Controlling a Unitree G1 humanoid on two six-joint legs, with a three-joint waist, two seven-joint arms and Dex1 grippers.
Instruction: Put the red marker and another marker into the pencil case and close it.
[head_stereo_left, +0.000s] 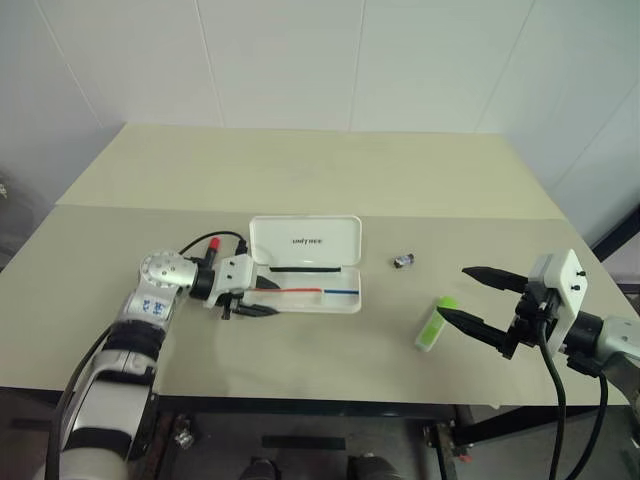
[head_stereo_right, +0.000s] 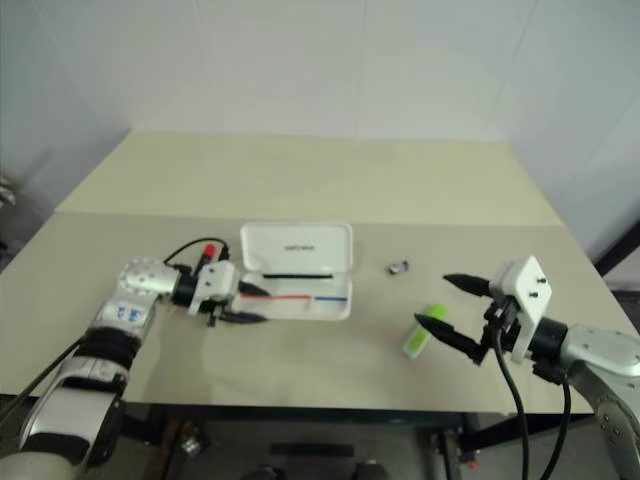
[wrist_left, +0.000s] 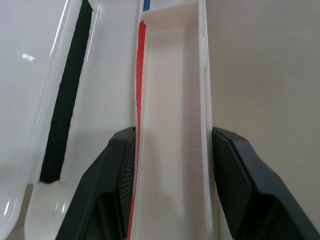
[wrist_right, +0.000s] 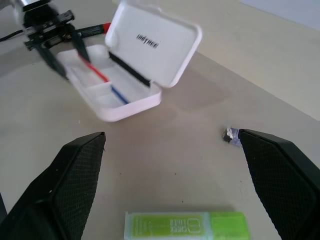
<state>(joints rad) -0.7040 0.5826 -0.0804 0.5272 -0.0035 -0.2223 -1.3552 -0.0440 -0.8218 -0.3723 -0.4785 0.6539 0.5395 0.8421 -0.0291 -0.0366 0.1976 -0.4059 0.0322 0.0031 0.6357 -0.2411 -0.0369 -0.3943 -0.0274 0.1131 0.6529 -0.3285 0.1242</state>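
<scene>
Pencil case (head_stereo_left: 318, 270) sits open mid-worktop (head_stereo_left: 300, 170), lid tipped up at the back, red and blue stripes showing in the tray. Left gripper (head_stereo_left: 262, 298) has its fingers (wrist_left: 112, 190) about half spread, straddling the tray's left end; can't tell if they're actually pinching it. Red marker (head_stereo_left: 211, 245) lies behind that wrist, outside the case. Green highlighter (wrist_right: 187, 226) lies off to the right, between the wide-open, empty fingers of the right gripper (head_stereo_left: 468, 295). Tiny dark object (head_stereo_left: 403, 261) sits between case and highlighter.
</scene>
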